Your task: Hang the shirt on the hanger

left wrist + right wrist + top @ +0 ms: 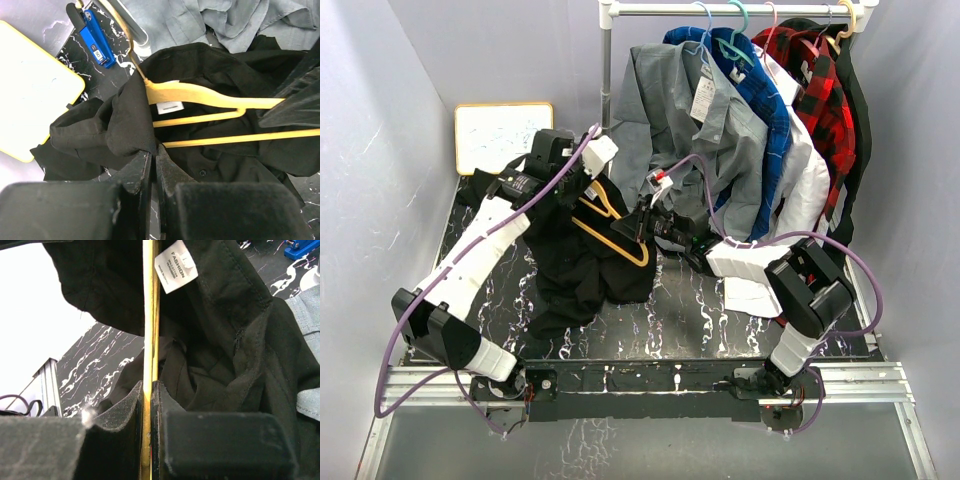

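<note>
A: Left gripper (151, 155), what do we log?
B: Jaws together, pinched on a fold of the shirt (125, 125). We see black cloth bunched right at the tips.
A: Right gripper (148, 386)?
B: Clamped on the hanger (148, 315). In its wrist view the yellow bar runs straight through between the pads.
A: Where do we put the shirt?
B: Crumpled on the black marbled table (710, 310), left of centre, between the two grippers in the top view.
A: And the hanger?
B: Across the shirt's open collar. One end goes under the fold that the left gripper pinches, and the rest lies bare on the black cloth. The hook points away past the collar. The white label (169, 106) sits just under the upper arm of the hanger.
A: Is any sleeve on it?
B: We can't tell, the cloth is too bunched.
A: Anything else we note?
B: A whiteboard (503, 135) at the far left of the table, with a blue object (97, 45) near it. A grey shirt (670, 110) and a plaid shirt (815, 80) hang from the rail (720, 10) behind, the grey one close to our black one.
</note>
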### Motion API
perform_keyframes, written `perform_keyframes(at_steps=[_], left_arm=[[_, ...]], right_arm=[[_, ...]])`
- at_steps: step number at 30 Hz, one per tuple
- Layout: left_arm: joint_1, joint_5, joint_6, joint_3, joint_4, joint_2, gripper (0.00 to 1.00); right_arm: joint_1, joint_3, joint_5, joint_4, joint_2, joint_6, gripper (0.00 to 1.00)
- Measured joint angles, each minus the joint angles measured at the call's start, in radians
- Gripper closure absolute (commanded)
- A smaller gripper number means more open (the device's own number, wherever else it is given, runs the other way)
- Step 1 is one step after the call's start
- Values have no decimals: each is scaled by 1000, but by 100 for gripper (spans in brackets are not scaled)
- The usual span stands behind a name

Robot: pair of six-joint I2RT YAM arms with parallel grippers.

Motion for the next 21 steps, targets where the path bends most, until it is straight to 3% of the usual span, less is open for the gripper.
perform_keyframes(at_steps=[5,6,7,8,9,15,18,21], left_arm=[[0,15,-6,-2,-10,-4,100],[0,15,-3,-15,-5,-10,94],[0,15,0,-31,-5,-17,72],[0,15,10,-45,-10,-23,25],[0,18,26,-53,-18,-24,5],[39,182,214,10,-217,-3,2],[180,399,327,122,-307,35,2],[357,584,456,335,-414,133,2]], right_arm=[[5,20,8,-3,13,-6,100],[5,21,10,-2,13,-8,100],[5,21,11,-3,13,-10,100],[5,21,11,-3,13,-13,100],[6,21,11,-3,13,-16,100],[4,-4,-2,22,10,-18,100],[2,-28,-24,34,10,-18,100],[2,-54,-40,38,2,-19,100]])
